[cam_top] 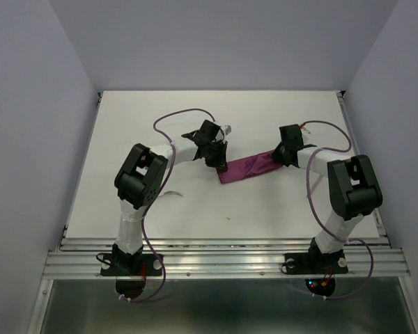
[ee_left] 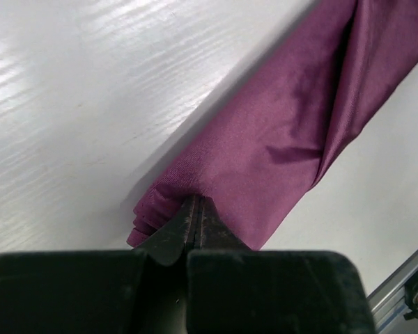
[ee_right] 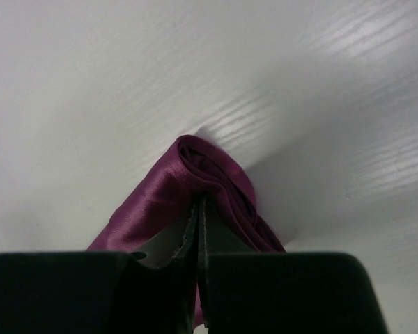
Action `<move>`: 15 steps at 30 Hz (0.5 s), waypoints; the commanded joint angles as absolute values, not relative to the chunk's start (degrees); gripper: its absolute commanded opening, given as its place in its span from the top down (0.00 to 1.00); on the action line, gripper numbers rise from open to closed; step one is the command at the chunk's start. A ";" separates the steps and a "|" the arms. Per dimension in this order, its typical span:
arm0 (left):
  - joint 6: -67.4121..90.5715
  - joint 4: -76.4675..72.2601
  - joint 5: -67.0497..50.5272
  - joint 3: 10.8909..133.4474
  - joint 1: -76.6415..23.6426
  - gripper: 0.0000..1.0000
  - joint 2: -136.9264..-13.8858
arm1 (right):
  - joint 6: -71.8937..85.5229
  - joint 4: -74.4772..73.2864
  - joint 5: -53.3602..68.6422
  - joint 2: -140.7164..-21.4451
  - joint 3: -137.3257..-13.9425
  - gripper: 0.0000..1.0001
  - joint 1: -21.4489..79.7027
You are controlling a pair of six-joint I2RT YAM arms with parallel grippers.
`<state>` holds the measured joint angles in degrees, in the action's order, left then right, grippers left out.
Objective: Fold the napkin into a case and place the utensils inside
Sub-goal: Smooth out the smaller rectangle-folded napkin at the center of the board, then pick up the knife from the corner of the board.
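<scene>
Wrist and top views show left claw (ee_left: 196,203), right claw (ee_right: 198,204) pinching napkin (ee_left: 285,125).

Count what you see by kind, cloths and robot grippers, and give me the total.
Cloths: 1, the burgundy napkin
Grippers: 2, the left gripper and the right gripper, each shut on one end of it
Total: 3

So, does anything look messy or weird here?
A little. The napkin runs slanted, folded into a mostly flat strip with a slanting crease. The left gripper and right gripper pinch its two ends.
</scene>
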<state>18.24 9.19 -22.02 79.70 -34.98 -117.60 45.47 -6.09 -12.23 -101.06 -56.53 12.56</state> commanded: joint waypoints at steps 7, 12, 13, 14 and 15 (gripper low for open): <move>16.00 15.64 -14.07 85.08 -34.28 1.00 -109.08 | 43.52 -8.87 -11.77 -90.46 -55.89 0.75 12.57; 16.43 18.10 -11.69 84.38 -33.58 0.84 -103.54 | 39.29 -11.77 -16.78 -85.00 -57.13 0.39 11.52; 16.61 18.28 -11.34 83.68 -33.40 0.81 -102.75 | 38.77 -13.60 -17.74 -84.29 -57.04 0.35 10.64; 17.05 18.19 -11.08 81.84 -32.96 0.79 -101.18 | 37.89 -14.32 -18.80 -82.98 -56.69 0.30 9.50; 17.31 18.02 -10.99 80.70 -32.61 0.71 -100.38 | 37.53 -14.94 -18.90 -82.36 -55.21 0.28 8.10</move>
